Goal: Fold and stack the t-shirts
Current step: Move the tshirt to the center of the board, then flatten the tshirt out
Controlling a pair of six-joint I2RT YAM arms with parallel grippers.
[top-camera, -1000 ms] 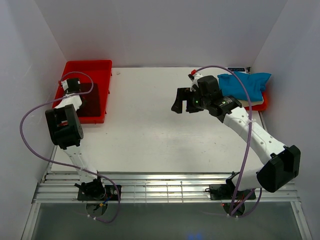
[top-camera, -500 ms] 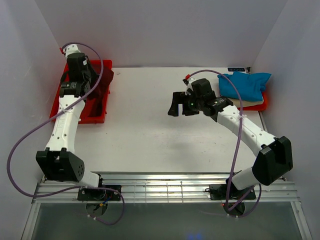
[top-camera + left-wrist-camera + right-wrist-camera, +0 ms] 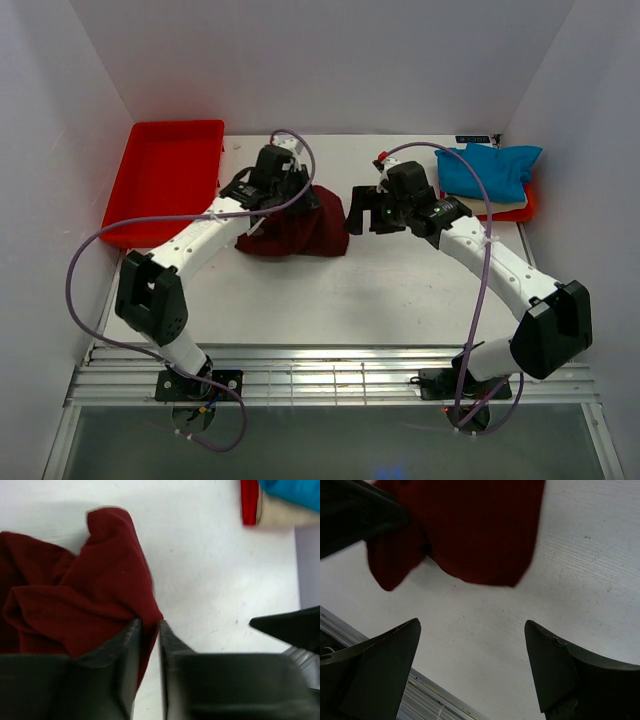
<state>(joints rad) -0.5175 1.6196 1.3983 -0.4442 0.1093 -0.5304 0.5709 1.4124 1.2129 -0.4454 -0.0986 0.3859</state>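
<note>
Table [image 3: 290,290], white between pale walls [image 3: 300,60], lies below maroon t-shirt [image 3: 305,230] hanging from narrow left jaws; right jaws wide.

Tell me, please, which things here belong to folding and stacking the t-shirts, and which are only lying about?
For the job:
maroon t-shirt
blue t-shirt
cream t-shirt, under the blue one

Also for the job:
left red tray
right red tray, under the two shirts

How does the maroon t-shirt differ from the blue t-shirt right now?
The maroon t-shirt hangs loose and unfolded; the blue t-shirt looks folded into a compact bundle. The maroon t-shirt is held above the table by the left jaws; the blue t-shirt rests on cream cloth in a red tray. Both are plain.
</note>
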